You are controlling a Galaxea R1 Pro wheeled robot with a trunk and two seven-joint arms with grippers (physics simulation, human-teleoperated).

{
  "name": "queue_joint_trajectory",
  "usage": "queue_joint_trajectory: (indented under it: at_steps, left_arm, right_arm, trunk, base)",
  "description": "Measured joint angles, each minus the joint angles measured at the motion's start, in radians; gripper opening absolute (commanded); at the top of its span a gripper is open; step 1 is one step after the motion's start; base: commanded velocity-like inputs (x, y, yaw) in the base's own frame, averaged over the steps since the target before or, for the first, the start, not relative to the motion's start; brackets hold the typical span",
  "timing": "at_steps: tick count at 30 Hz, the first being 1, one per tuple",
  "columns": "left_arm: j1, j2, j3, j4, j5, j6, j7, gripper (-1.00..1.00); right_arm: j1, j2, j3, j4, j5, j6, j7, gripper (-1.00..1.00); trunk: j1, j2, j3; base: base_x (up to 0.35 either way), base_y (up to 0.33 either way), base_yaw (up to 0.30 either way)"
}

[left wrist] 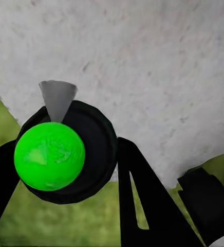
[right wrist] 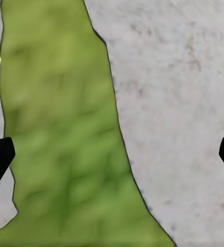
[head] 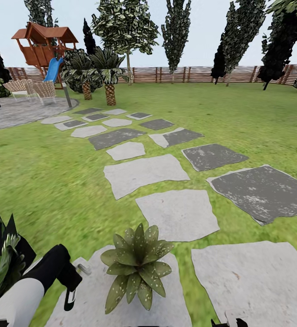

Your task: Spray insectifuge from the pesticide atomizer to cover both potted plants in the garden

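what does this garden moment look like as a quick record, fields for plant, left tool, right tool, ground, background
plant: potted plant, speckled green rosette on a pale stone slab close in front
left tool: left tool shut on the atomizer, green round top, grey nozzle
right tool: right tool open, nothing between its fingers, over slab and grass
ground: lawn with a stepping-stone path
background: slat fence, palms, playhouse with slide

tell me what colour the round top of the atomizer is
Bright green, clearest in the left wrist view.
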Motion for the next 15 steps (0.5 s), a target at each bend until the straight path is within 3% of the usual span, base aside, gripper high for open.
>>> queue_joint_trajectory:
  at_steps: [6,12,15]
  left_arm:
    - [0.003,-0.011,0.003,-0.016,0.098,0.004,0.037,-1.00]
    - [0.003,-0.001,0.037,-0.015,0.106,0.009,0.118,-1.00]
    - [0.003,-0.011,0.033,-0.014,0.101,0.011,0.160,-1.00]
  right_arm:
    - [0.000,0.000,0.000,0.000,0.001,0.000,0.000,1.00]
    - [0.000,0.000,0.000,0.000,0.000,0.000,0.000,1.00]
    - [0.000,0.000,-0.001,0.000,0.000,0.000,0.000,1.00]
  trunk:
    - [0.000,0.000,0.000]
    - [0.000,0.000,0.000]
    - [0.000,0.000,0.000]
  base:
    - [0.000,0.000,0.000]
    - [0.000,0.000,0.000]
    - [0.000,0.000,0.000]
